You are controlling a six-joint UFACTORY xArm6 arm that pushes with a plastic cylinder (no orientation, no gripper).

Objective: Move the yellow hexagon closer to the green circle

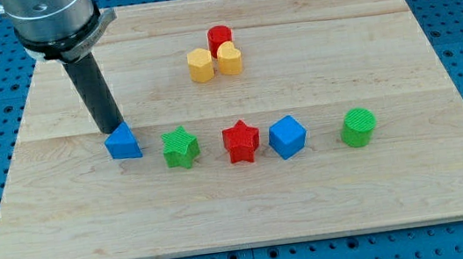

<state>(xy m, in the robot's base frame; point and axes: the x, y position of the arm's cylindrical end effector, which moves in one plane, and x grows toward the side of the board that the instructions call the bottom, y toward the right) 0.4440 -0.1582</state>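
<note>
The yellow hexagon (201,65) lies near the view's top centre, touching a second yellow block (229,58) and close to a red cylinder (219,37). The green circle (359,126) stands at the view's right, far from the hexagon. My tip (111,129) is at the view's left, right behind the blue triangle (123,143), well to the left of and below the yellow hexagon.
A row runs across the middle of the wooden board (251,215): the blue triangle, a green star (181,147), a red star (240,141), a blue cube (286,136) and the green circle. Blue pegboard surrounds the board.
</note>
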